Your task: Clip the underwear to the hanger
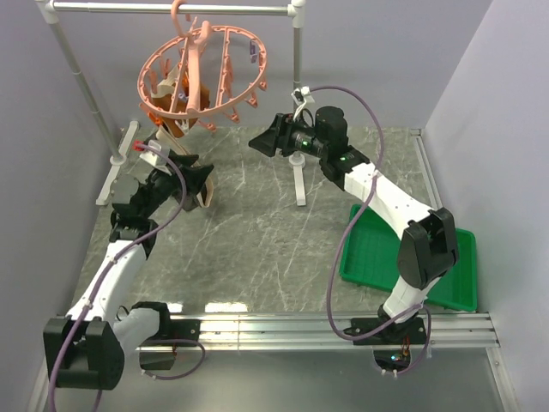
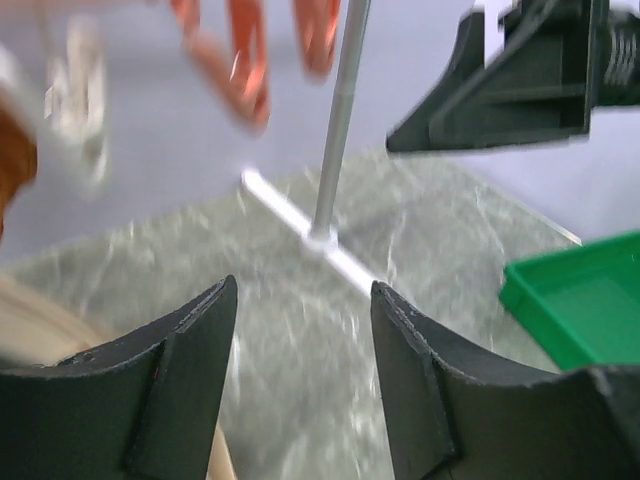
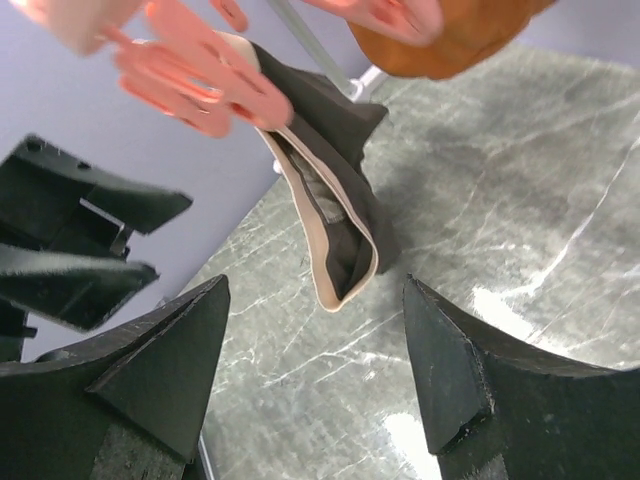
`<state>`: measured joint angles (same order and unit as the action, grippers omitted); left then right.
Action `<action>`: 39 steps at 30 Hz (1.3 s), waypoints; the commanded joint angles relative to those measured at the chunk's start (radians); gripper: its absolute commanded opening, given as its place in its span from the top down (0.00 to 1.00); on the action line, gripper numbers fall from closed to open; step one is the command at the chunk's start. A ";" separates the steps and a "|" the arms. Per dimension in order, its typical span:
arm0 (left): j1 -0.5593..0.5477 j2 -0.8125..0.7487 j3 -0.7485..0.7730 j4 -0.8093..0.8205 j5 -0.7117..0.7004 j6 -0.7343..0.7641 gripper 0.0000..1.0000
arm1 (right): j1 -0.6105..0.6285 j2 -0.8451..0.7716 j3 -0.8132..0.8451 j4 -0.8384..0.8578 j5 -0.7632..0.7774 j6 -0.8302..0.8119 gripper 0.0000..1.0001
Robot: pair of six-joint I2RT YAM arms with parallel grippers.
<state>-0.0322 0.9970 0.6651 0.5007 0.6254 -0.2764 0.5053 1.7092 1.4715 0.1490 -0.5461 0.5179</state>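
Left pincer: the left gripper [image 2: 300, 290] has its two black fingers apart. Only the table shows in the gap, so it holds nothing.
Next to the left pincer: a bit of light tan cloth sits just beside its left finger, low in the left wrist view. It is too blurry to say if they touch.
Right pincer: the right gripper [image 3: 315, 285] also has its fingers wide apart, with nothing between them. It is up in the air and points at the cloth.
Underwear: the underwear [image 3: 335, 170] hangs down in front of the right pincer, near it but not touching.
How it looks: soft, dark brown cloth, folded and bunched into a long droopy shape. A light tan waistband [image 3: 318, 240] runs along its edge and curls round in a loop at the bottom.
Top of the underwear: it goes up behind some pink clips [image 3: 200, 75]. They are blurry, so I cannot tell if one bites the cloth.
Bottom of the underwear: it hangs low over the grey table [image 3: 520, 200]. It does not touch.
Hanger: the hanger [image 1: 204, 73] is a round pink ring, tilted, hooked on a white pipe rack [image 1: 171, 9] above the left pincer.
Other cloth: a smaller orange-brown garment [image 3: 450, 35] hangs from the ring beside the underwear.
Far side: a green tray [image 2: 590, 300] lies on the table to the right.
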 commanded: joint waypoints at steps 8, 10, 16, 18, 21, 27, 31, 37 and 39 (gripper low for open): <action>-0.097 0.187 0.114 0.328 -0.185 -0.082 0.39 | -0.007 -0.106 0.018 0.035 0.006 -0.062 0.25; -0.097 0.219 0.125 0.354 -0.205 -0.102 0.39 | -0.004 -0.111 0.033 0.029 -0.003 -0.062 0.25; -0.097 0.284 0.140 0.449 -0.211 -0.145 0.39 | 0.007 -0.111 0.062 0.031 -0.032 -0.079 0.25; -0.097 0.302 0.151 0.470 -0.205 -0.141 0.39 | 0.010 -0.105 0.079 0.031 -0.040 -0.084 0.25; -0.098 0.322 0.163 0.502 -0.185 -0.124 0.40 | 0.015 -0.096 0.105 0.023 -0.038 -0.096 0.25; -0.097 0.359 0.182 0.547 -0.152 -0.115 0.46 | 0.045 -0.068 0.188 0.003 -0.048 -0.150 0.25; -0.098 0.371 0.186 0.570 -0.130 -0.121 0.58 | 0.065 -0.040 0.248 -0.032 -0.043 -0.182 0.25; -0.098 0.368 0.188 0.572 -0.116 -0.104 0.67 | 0.122 0.016 0.360 -0.123 0.003 -0.263 0.25; -0.098 0.361 0.189 0.565 -0.110 -0.092 0.72 | 0.140 0.033 0.397 -0.141 0.034 -0.301 0.26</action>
<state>-0.1261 1.3716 0.8116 1.0061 0.4820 -0.3836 0.6136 1.7206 1.7954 0.0498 -0.5629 0.3019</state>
